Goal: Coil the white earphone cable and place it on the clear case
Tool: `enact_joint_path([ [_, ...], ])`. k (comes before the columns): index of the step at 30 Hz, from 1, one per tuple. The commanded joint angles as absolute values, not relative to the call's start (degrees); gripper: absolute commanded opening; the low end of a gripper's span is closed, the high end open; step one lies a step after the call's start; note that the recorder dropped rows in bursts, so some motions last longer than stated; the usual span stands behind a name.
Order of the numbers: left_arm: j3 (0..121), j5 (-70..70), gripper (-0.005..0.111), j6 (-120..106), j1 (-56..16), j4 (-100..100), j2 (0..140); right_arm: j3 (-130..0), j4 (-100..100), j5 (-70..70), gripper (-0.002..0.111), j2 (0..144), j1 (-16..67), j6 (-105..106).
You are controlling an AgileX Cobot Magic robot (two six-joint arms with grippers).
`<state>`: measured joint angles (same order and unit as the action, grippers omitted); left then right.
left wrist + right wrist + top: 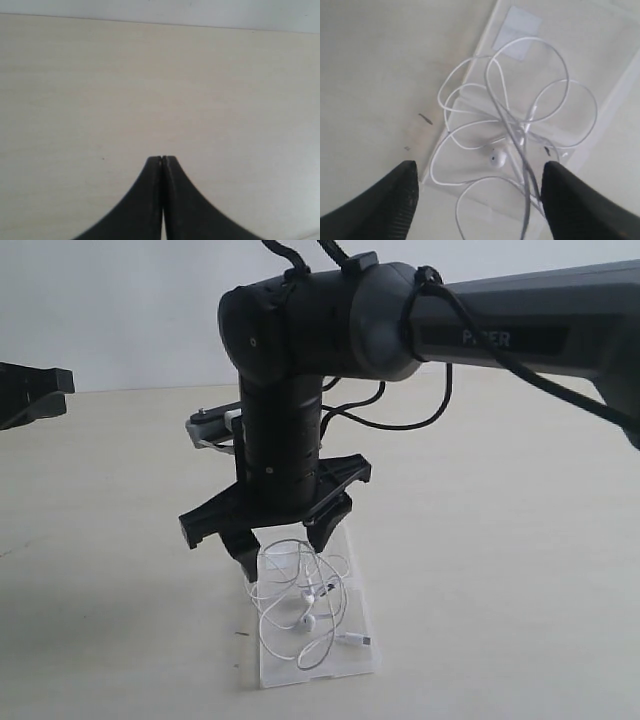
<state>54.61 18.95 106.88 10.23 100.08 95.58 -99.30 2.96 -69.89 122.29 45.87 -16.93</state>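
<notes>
The white earphone cable (305, 605) is lying in loose, overlapping loops on the clear case (350, 665), which sits flat on the worktop (500, 570). In the right wrist view you can see a few loops spilling past one long edge of the case onto the bare worktop. One earbud (496, 159) rests near the middle of the tangle, and the small plug (366, 640) sits near the case's front corner in the exterior view. The white sticker (517, 32) shows through at the far end of the case, with one loop crossing over it.

Your right tool (284, 550) hangs well above the middle of the case, pointing down, released and spread wide, with nothing pinched between its fingers (395, 200). One strand rises toward it between the fingers; you can't tell whether it touches.

Your left tool (163, 165) is clenched tight, tips together, with nothing in it, over bare worktop well apart from the case.
</notes>
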Motion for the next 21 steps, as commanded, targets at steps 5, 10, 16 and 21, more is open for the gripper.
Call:
enact_joint_path([
  [5, 54.52, 18.97, 0.0, 106.54, 10.31, 99.95, 95.08, -99.73, -2.42, -69.96, 0.067, 121.92, 45.19, -17.05],
  [10, 54.52, 18.97, 0.0, 106.54, 10.31, 99.95, 95.08, -99.73, -4.03, -69.96, 0.067, 120.08, 45.19, -17.05],
  [16, 54.52, 18.97, 0.0, 106.54, 10.31, 99.95, 95.08, -98.24, -6.29, -69.96, 0.036, 109.63, 45.19, -16.81],
  [21, 54.52, 18.97, 0.0, 106.54, 10.31, 99.95, 95.08, -79.73, -13.83, -69.96, 0.0, 97.03, 45.19, -16.73],
])
